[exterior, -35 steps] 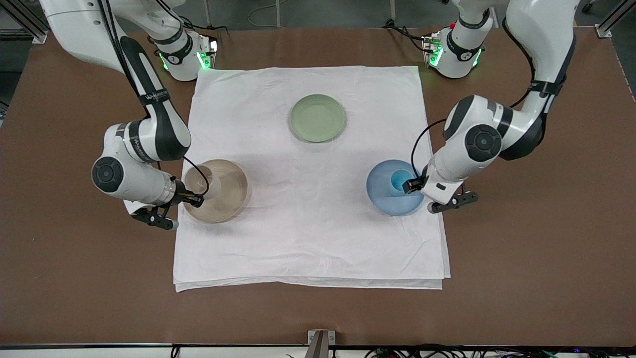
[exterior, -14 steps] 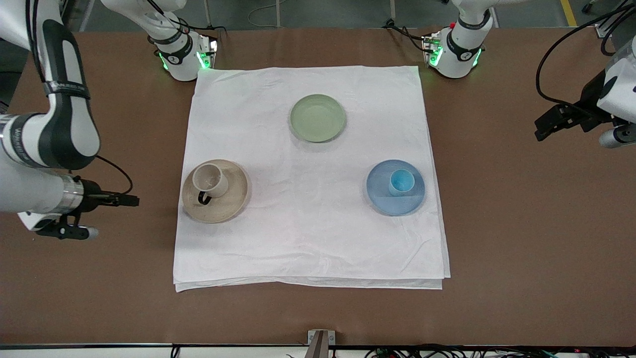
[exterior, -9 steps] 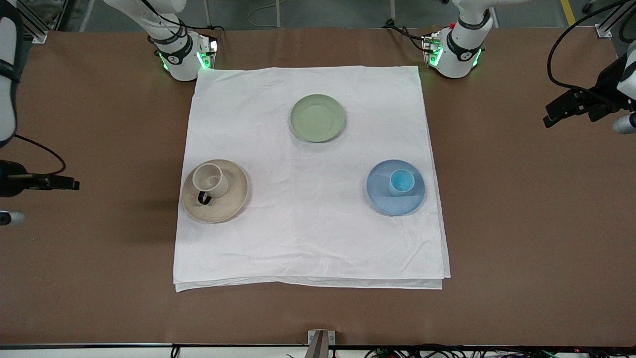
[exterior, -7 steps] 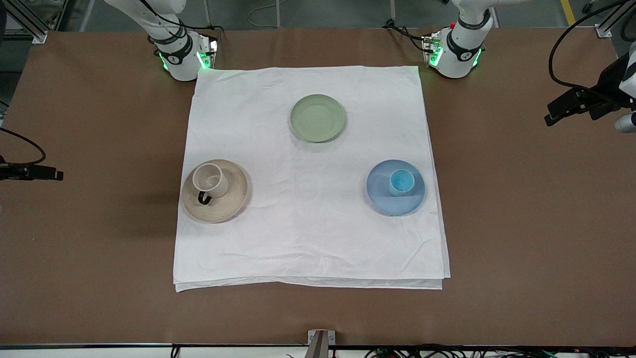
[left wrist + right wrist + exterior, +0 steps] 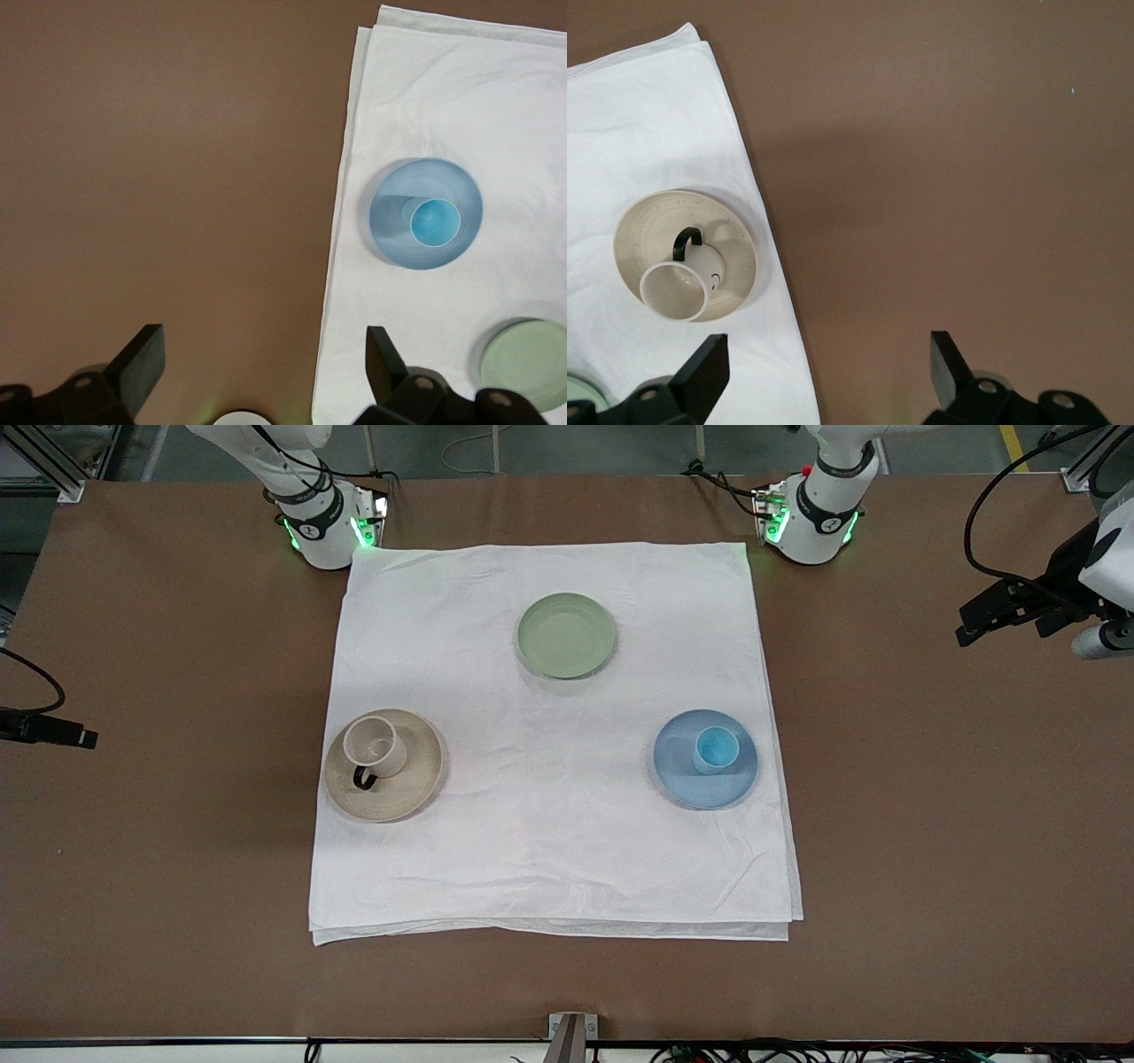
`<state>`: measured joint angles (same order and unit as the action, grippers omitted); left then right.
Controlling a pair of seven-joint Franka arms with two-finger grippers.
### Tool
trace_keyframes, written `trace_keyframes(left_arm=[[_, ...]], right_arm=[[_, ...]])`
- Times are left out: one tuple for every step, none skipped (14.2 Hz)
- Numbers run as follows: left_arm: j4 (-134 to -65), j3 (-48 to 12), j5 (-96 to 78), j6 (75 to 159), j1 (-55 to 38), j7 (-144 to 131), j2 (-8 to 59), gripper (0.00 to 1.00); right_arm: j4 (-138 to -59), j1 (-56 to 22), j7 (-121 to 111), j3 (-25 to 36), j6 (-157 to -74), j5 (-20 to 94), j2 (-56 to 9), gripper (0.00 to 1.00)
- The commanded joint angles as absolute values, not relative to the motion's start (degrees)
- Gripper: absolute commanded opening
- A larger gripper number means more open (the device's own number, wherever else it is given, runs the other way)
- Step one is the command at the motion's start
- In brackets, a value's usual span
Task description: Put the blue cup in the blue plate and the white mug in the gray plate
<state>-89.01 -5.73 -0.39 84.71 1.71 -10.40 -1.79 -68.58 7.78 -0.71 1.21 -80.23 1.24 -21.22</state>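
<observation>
Both arms were drawn back to the desk's ends, high over bare brown desk (image 5: 930,824). The left end effector (image 5: 261,372) hung over the bare surface at the left arm's end, fingers spread wide apart and holding nothing. The right end effector (image 5: 824,372) hung likewise over the right arm's end, fingers wide apart and empty.

The small light-blue handleless cup (image 5: 715,749) stood upright, mouth up, on the pale blue round plate (image 5: 682,775), off centre toward the left arm's end. The cream mug with the thin dark loop handle (image 5: 375,744) stood upright on the beige ridged round plate (image 5: 412,793), its handle pointing toward the front camera. Both plates lay on the white cloth (image 5: 549,850). A pale green round plate (image 5: 566,636) lay farther from the camera, between them, bare.
</observation>
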Motion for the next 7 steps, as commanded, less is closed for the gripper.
trace_keyframes(left_arm=[[-90.4,-6.0,-1.4,85.5,1.8,-10.6,-2.8,1.0],[-90.3,-6.3,-1.4,85.5,1.9,-10.6,-2.9,1.0],[-90.3,-6.3,-1.4,85.4,2.2,-10.6,-3.1,1.0],[-90.3,-6.3,-1.4,85.3,2.3,-10.5,-3.3,1.0],[-90.3,-6.3,-1.4,85.3,2.4,-10.4,-3.3,1.0],[-90.3,-6.3,-1.4,85.2,2.3,-10.4,-3.5,1.0],[-90.2,-6.3,-1.4,85.2,2.3,-10.4,-3.5,1.0]], right_arm=[[-68.7,6.3,0.6,0.9,-77.0,0.7,-19.8,1.0],[-68.9,5.9,0.6,0.9,-76.2,0.4,-19.3,1.0],[-69.7,5.7,0.7,0.9,-75.0,0.3,-17.9,1.0],[-71.4,5.5,0.8,0.9,-73.8,0.2,-16.5,1.0],[-73.4,5.4,0.8,0.9,-73.9,0.2,-14.5,1.0],[-74.7,5.4,0.8,0.9,-74.3,0.2,-13.2,1.0],[-75.8,4.8,0.8,0.9,-75.1,0.2,-12.1,1.0]])
